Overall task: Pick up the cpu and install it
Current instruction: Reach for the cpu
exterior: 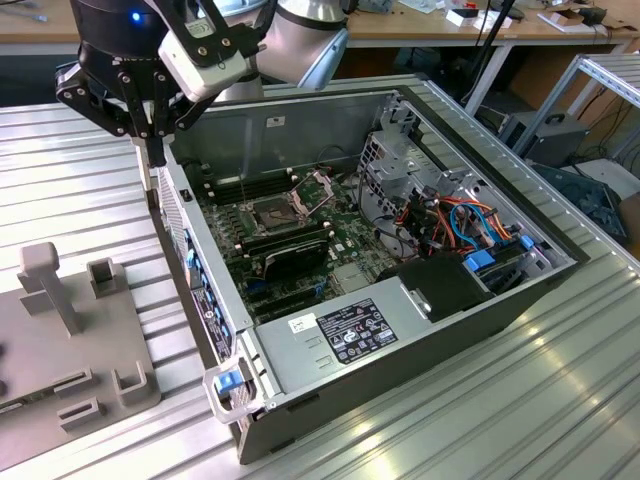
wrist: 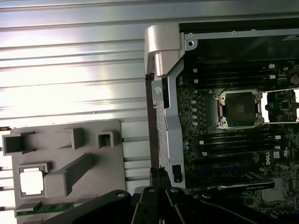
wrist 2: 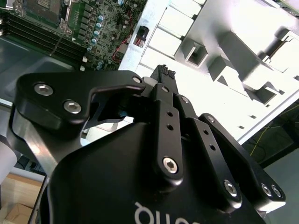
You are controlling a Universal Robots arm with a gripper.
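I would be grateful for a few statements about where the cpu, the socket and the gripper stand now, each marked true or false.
1. The metal frame of the socket is swung open. True.
2. The cpu sits in the socket. False: it lies in a recess of the grey tray, outside the case.
3. The gripper holds the cpu. False: it hangs by the case's edge, holding nothing.
4. A long black card stands on the motherboard. True.

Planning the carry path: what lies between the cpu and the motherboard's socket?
In the first wrist view, between cpu and socket: raised blocks of the grey holder, ribbed table, then the case's metal wall.
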